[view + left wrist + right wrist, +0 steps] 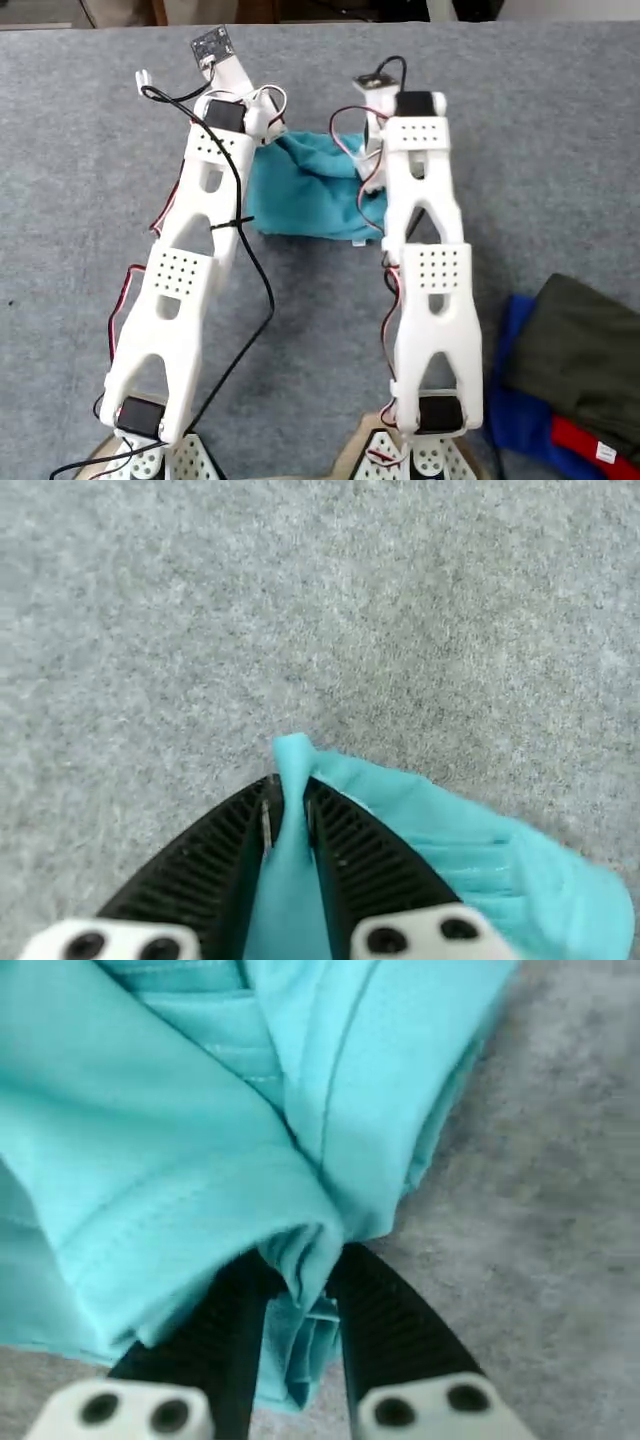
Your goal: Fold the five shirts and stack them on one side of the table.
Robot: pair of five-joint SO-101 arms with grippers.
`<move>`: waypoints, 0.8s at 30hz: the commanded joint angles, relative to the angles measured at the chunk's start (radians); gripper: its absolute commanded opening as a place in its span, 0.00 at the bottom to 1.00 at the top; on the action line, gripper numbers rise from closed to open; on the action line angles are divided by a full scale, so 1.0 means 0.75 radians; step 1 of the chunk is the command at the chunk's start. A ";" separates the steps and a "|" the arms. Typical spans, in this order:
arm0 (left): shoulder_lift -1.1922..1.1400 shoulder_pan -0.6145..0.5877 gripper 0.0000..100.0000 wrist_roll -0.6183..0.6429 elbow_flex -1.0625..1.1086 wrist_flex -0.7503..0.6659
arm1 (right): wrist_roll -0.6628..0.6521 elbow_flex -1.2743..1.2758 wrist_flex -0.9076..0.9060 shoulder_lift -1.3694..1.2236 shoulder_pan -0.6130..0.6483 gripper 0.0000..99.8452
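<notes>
Grey, felt-like table (560, 120) carries everything, and on it the teal shirt (310, 190) lies as a rumpled, partly folded band. Its long axis runs side to side, from one arm across to the other. Well apart from the teal shirt, on the right arm's side and nearer the arm bases, sits a stack of folded shirts (580, 350), dark olive on top with blue and red below it. So the stacking side looks to be off the shirt's right end.

Both arms flank the teal shirt, the left arm (180, 280) along its left end and the right arm (435, 290) along its right end, so each is equally near its own end. The left gripper (268, 122) is at the shirt's far left corner. Its wrist view shows the black ribbed jaws closed tight on a narrow peak of teal cloth (290, 785), with bare table beyond the shirt and the rest of the shirt trailing off to one side. The right gripper (368, 150) is at the shirt's right edge, and its jaws are pinched together on a thicker bunched fold (305, 1260), with several layers of shirt spread just past the tips.

With both ends held, the next fold likely depends on carrying them together across the shirt's short axis.
</notes>
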State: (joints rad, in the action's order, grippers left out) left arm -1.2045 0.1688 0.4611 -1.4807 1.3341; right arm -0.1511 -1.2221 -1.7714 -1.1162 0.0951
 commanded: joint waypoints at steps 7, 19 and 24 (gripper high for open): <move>0.253 0.014 0.02 0.020 -0.010 0.053 | 0.068 0.069 -0.014 0.334 -0.122 0.00; 0.175 0.000 0.02 0.012 0.200 0.049 | 0.055 0.175 -0.014 0.287 -0.122 0.00; 0.214 0.025 0.02 0.014 -0.035 0.217 | 0.059 0.228 -0.020 0.457 -0.120 0.00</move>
State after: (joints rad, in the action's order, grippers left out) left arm -1.0894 0.1811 0.4687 -1.3855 1.4400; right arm -0.1112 -1.0764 -1.7714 -0.9229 0.0230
